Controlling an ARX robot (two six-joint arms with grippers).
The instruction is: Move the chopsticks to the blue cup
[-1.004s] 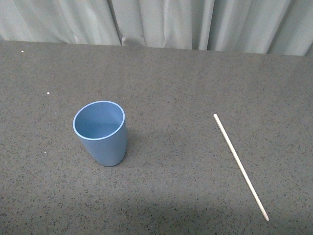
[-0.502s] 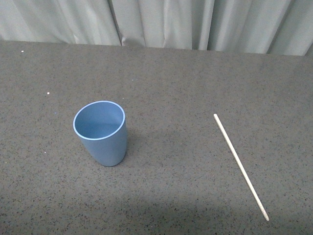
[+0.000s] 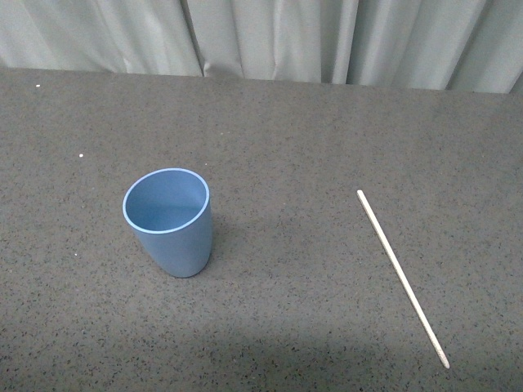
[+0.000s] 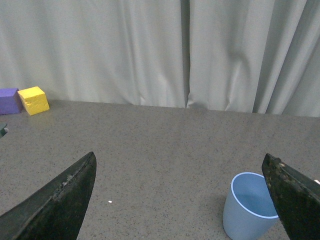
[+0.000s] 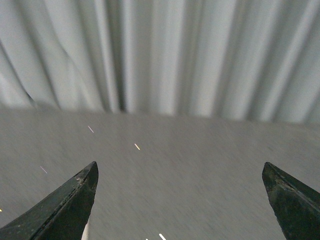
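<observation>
The blue cup (image 3: 170,220) stands upright and empty on the dark speckled table (image 3: 286,131), left of the middle. The pale chopstick (image 3: 401,276) lies flat at the right, running from the middle toward the near right edge. Neither arm shows in the front view. In the left wrist view my left gripper (image 4: 180,172) is open and empty, with the blue cup (image 4: 247,205) beside one dark fingertip (image 4: 295,195). In the right wrist view my right gripper (image 5: 180,172) is open and empty; that view is blurred. A thin pale sliver beside one fingertip (image 5: 65,210) cannot be identified.
Pale grey curtains (image 3: 270,37) hang along the table's far edge. A yellow block (image 4: 34,100) and a purple block (image 4: 9,100) sit at the far edge in the left wrist view.
The front view has not visibly changed; the cup and the chopstick lie where they were.
</observation>
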